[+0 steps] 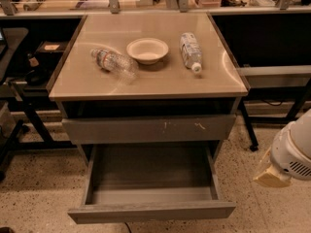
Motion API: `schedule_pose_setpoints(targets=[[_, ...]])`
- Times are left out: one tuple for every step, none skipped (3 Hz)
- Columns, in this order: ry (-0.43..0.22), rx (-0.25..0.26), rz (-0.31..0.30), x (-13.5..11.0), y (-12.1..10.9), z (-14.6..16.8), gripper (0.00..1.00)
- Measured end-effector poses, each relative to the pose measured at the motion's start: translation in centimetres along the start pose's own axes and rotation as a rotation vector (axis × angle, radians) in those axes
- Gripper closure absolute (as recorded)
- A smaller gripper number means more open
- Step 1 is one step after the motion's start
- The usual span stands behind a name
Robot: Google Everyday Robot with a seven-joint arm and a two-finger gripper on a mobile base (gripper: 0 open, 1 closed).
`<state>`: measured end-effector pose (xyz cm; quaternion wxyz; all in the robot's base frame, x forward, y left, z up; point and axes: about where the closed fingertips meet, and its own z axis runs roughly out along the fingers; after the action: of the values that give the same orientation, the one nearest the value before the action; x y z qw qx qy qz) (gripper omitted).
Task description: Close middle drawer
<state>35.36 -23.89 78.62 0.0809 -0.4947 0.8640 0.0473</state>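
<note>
The middle drawer is pulled far out at the bottom of the grey cabinet. Its plain unmarked front faces me and its shallow grey tray holds nothing I can see. Above it sits a shut drawer front with white scratch marks. My gripper is at the right edge of the view, on the end of the white arm. It hangs to the right of the open drawer, apart from it, at about the height of the drawer's side.
The cabinet top carries two plastic bottles lying on their sides and a white bowl. Dark table frames and legs stand at the left and right. The floor is speckled.
</note>
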Motion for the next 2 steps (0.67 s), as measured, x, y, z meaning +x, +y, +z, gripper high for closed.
schedule_pose_setpoints(targets=[[0.000,0.000,0.000,0.0,0.0,0.0,1.00],[0.030,-0.054,0.058,2.0,1.9,3.9,1.00]])
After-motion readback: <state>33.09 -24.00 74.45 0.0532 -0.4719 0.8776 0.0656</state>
